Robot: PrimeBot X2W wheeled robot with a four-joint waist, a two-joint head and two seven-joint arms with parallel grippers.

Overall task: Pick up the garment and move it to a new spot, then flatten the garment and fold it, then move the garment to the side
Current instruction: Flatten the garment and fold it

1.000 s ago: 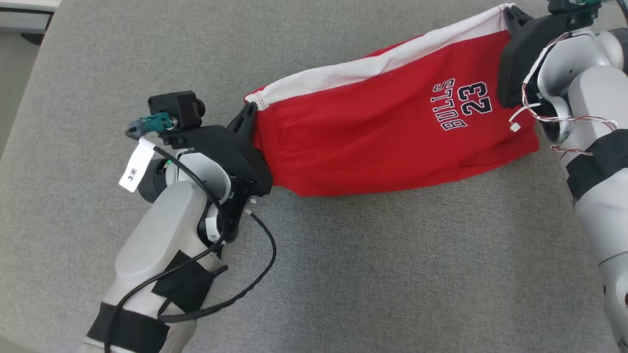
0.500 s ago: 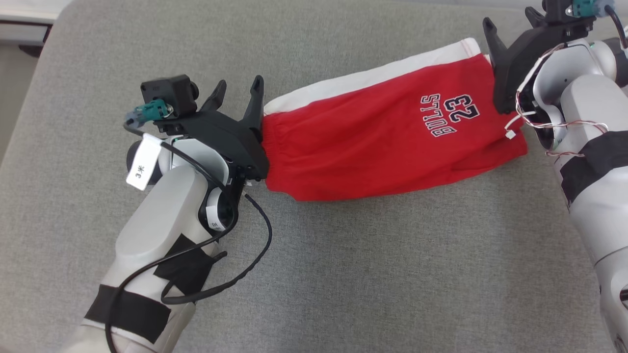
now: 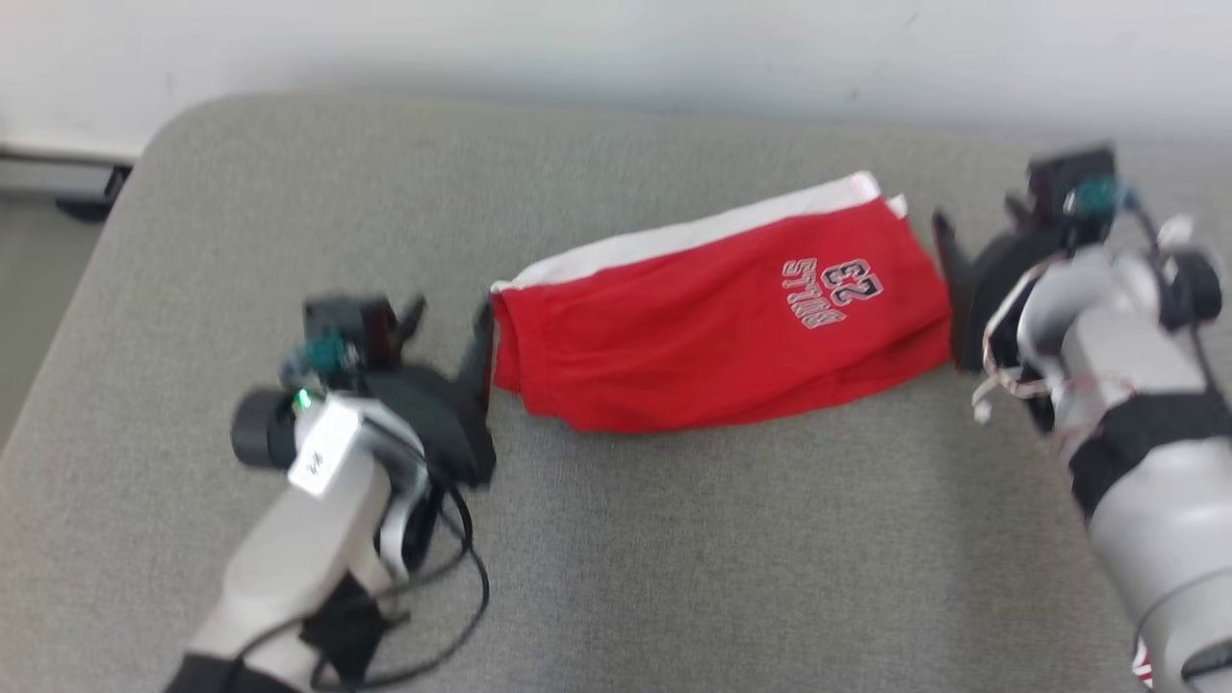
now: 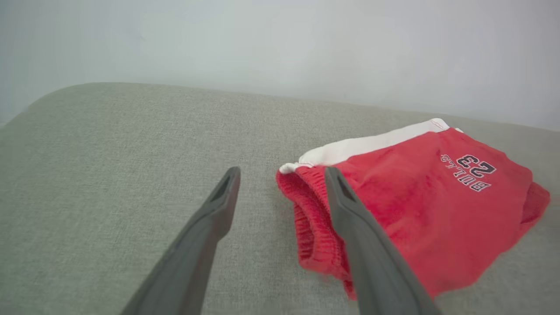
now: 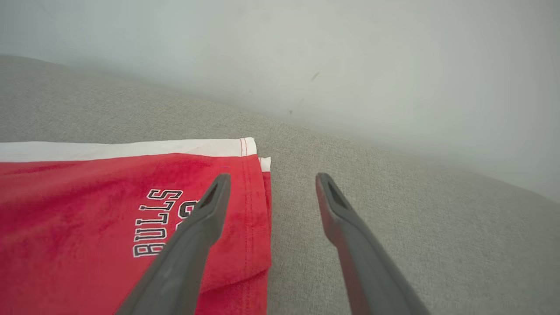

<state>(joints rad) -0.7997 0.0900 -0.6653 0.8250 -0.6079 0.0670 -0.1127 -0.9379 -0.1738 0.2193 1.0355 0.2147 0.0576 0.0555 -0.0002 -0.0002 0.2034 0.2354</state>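
**Bare bench around the shorts, an arm at each end**

The bench (image 3: 674, 558) is bare in front of the shorts (image 3: 712, 337) and behind them up to the wall (image 3: 616, 48). The left gripper (image 3: 450, 310) blocks the waistband end and the right gripper (image 3: 974, 219) blocks the hem end. Each stands just beside the cloth, jaws spread. The bench is also bare left of the left arm.

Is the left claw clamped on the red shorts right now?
No: the left claw stands wide open, and the red shorts lie loose on the grey cushion.
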